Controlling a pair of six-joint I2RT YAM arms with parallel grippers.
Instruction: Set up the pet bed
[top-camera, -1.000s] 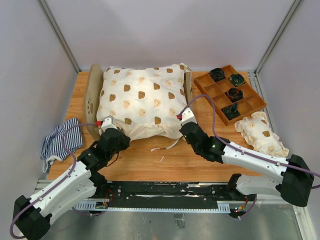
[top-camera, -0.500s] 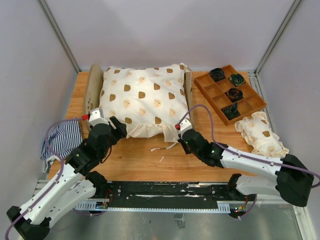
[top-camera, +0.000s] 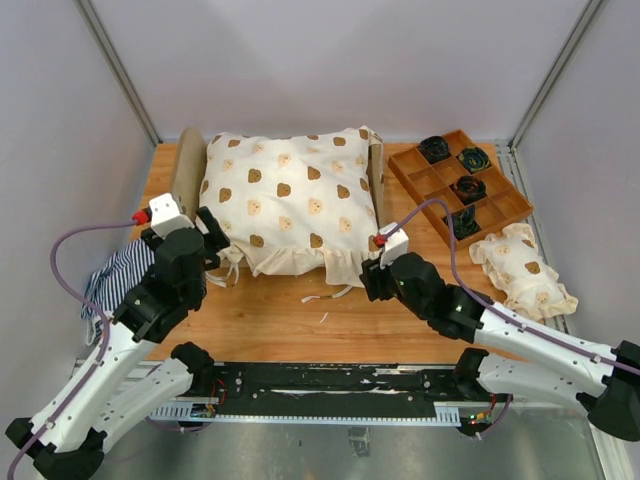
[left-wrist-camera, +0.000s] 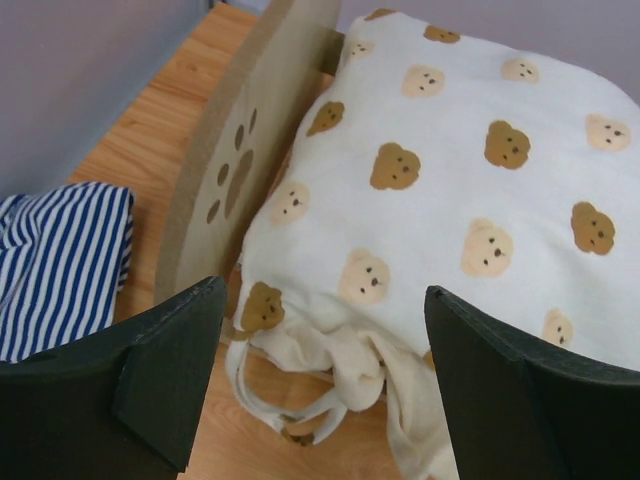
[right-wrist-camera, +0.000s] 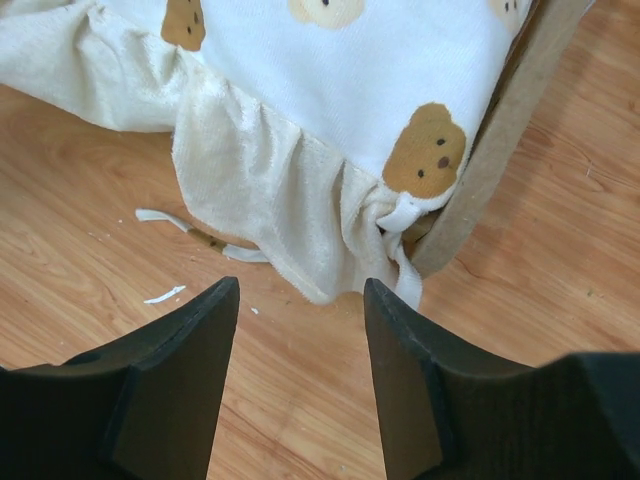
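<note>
- The left hand (left-wrist-camera: 325, 300) is released, its jaws standing wide with nothing between them, just short of the near left corner of the cream cushion printed with bear faces (left-wrist-camera: 470, 170).
- The right hand (right-wrist-camera: 300, 290) is also let go and empty, poised over the cushion's gathered cream ruffle (right-wrist-camera: 260, 170) at the near right corner.
- The pet bed (top-camera: 186, 170), a light plywood frame with a rounded paw-print headboard (left-wrist-camera: 235, 170), sits at the far middle of the wooden surface (top-camera: 270, 320). Its headboard is to the left and the cushion lies on it.
- The step in hand looks like seating the cushion squarely in the frame. The ruffle and the loose pale ties (left-wrist-camera: 290, 415) spill over the near edge. Each hand should pinch cloth right at its own corner, and both should work evenly so the light frame does not skid or twist.
- A crumpled blue-and-white striped cloth (top-camera: 125, 280) lies just beside the headboard, so the left hand should keep clear of it.
</note>
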